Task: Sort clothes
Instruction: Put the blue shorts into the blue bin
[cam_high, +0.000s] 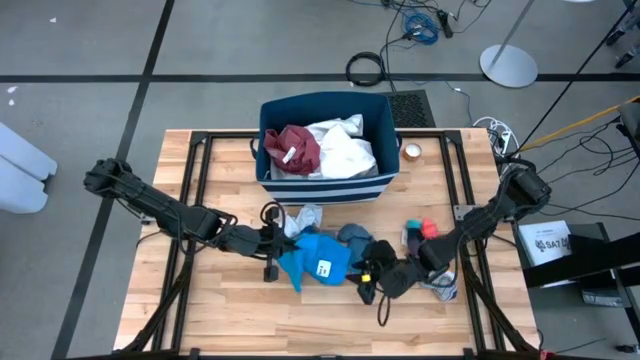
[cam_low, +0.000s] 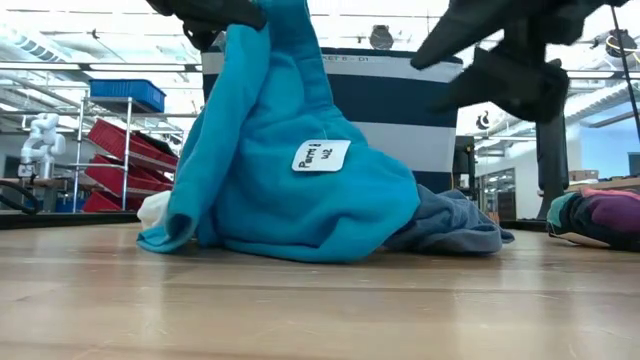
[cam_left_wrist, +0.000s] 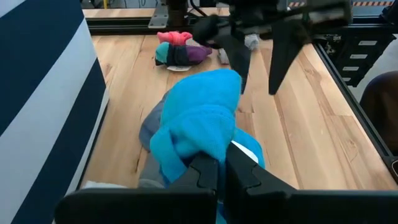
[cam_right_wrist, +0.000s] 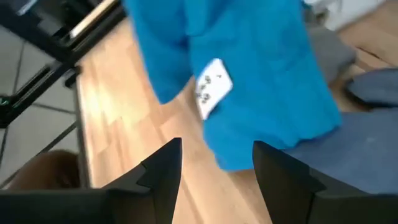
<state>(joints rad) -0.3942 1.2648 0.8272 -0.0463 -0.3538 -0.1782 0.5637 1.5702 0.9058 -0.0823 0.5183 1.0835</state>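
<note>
A bright blue garment (cam_high: 312, 258) with a white tag (cam_low: 321, 155) lies near the table's middle. My left gripper (cam_high: 272, 240) is shut on its raised end. My right gripper (cam_right_wrist: 214, 174) stands open just right of the garment and above the table, nothing between its fingers. The left wrist view shows the right gripper (cam_left_wrist: 258, 74) beyond the blue cloth. A grey-blue garment (cam_high: 352, 235) lies against the blue one's right side. A small white and grey piece (cam_high: 305, 215) rests on the table by the bin. My left gripper pinches a bunched fold of the blue garment's upper end (cam_left_wrist: 189, 149) between its two fingers. The fingers come from the table's left, slanting down. That end is raised, and the cloth hangs slack from it, with its lower part (cam_low: 290, 235) spread on the table.
A navy bin with white stripes (cam_high: 325, 187) stands at the far middle, holding a maroon garment (cam_high: 295, 148) and a white one (cam_high: 345, 150). A colourful pile of small pieces (cam_high: 425, 232) lies at the right. A tape roll (cam_high: 412, 151) sits beside the bin.
</note>
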